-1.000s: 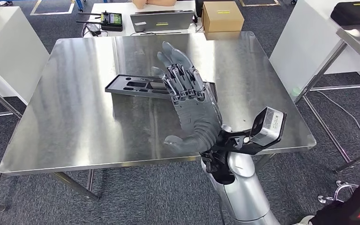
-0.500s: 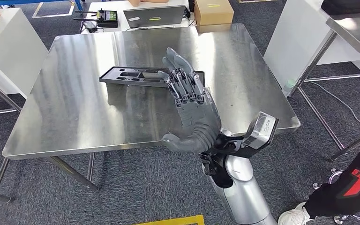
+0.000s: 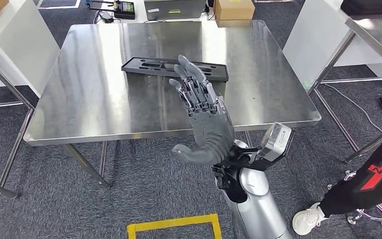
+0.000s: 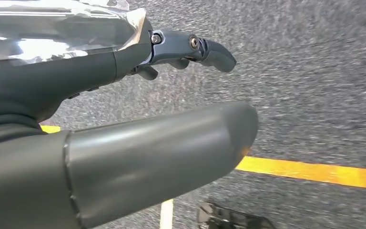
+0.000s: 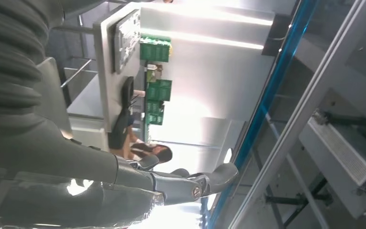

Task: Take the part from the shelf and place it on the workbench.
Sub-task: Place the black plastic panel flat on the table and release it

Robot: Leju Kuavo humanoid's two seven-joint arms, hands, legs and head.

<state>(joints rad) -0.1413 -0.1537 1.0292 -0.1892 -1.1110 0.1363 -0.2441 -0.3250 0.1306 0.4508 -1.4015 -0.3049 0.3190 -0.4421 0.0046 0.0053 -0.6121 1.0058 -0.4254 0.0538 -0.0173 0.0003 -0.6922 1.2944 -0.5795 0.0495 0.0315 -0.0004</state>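
The workbench (image 3: 104, 99) carries one obstacle: the part (image 3: 149, 67), a flat black tray lying across its far-middle area. Bare steel lies to the left, to the right and on the near side of the part. The right hand (image 3: 204, 117) is raised over the near edge, fingers spread, holding nothing. A white table (image 3: 15, 45) stands close on the left and another (image 3: 318, 45) on the right. A person's leg (image 3: 363, 189) stands on the floor at lower right.
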